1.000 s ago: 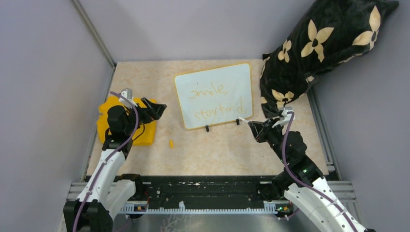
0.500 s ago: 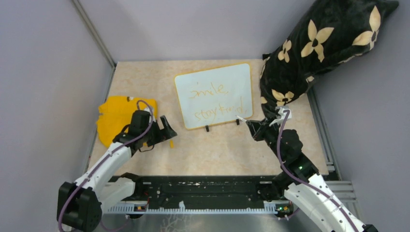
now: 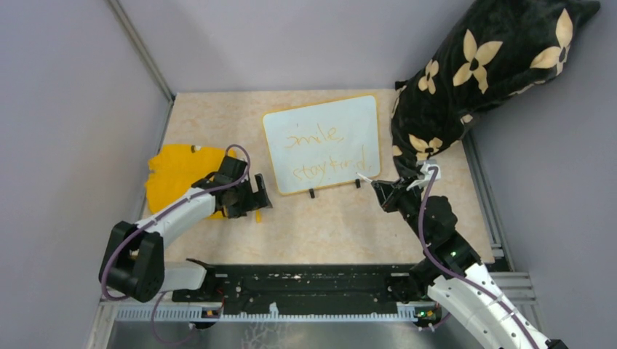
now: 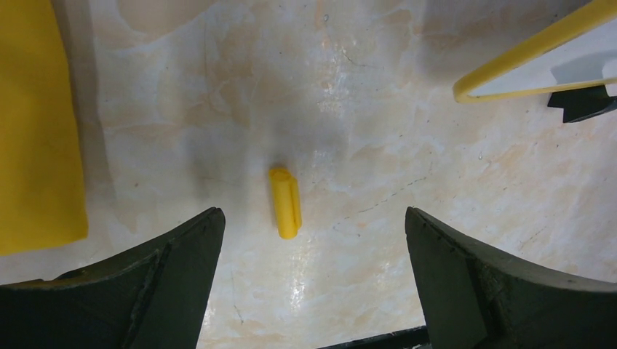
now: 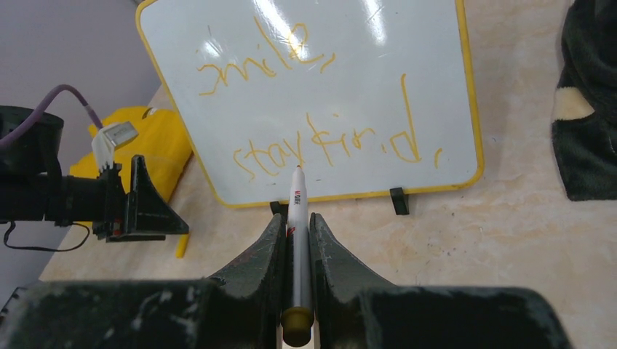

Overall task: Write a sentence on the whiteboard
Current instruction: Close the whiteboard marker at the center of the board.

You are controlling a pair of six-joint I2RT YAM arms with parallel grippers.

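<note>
The whiteboard (image 3: 353,120) lies at the middle back, its two black feet toward me. The sentence (image 3: 324,153), faint orange cursive "smile" above "stay tired", also shows in the right wrist view (image 5: 327,145). My right gripper (image 3: 382,190) is shut on a white marker (image 5: 297,211), whose tip is just off the board's near right edge. My left gripper (image 3: 256,200) is open and hovers low over a small yellow marker cap (image 4: 285,202) lying on the table between its fingers (image 4: 182,269). The board's corner (image 4: 535,49) shows at the upper right of the left wrist view.
A flat yellow cloth (image 3: 174,174) lies at the left, beside my left arm. A black pillow with cream flowers (image 3: 487,73) leans at the back right, close to the board's right edge. Grey walls enclose the table.
My left gripper has swung off the yellow cloth, rightward and toward me, and now sits open over the yellow cap. The right gripper and marker have barely moved.
</note>
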